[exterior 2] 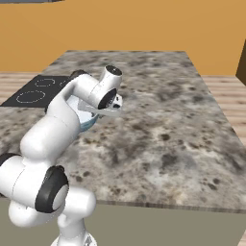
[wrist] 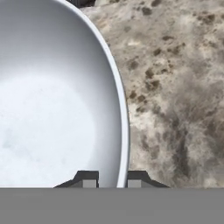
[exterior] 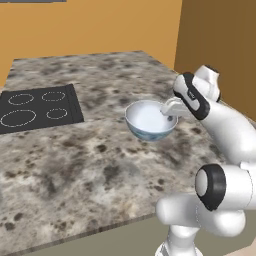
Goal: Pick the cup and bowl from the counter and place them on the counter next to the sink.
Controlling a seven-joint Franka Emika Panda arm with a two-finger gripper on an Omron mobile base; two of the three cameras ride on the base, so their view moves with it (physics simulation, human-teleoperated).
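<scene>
Left base view: the white bowl sits at centre frame, raised above the speckled surface. The pincer grips its right rim; the white arm runs off to the lower right. A black stovetop lies at the left edge, well apart from the bowl.

Right base view: the arm covers most of the bowl, left of centre; a sliver of its blue-tinted wall shows beneath the wrist. The stovetop lies at upper left.

Hand view: the bowl's pale inside occupies the left half, the surface the right. The pincer is pinching the bowl's rim, one dark tip inside the wall, one outside.
</scene>
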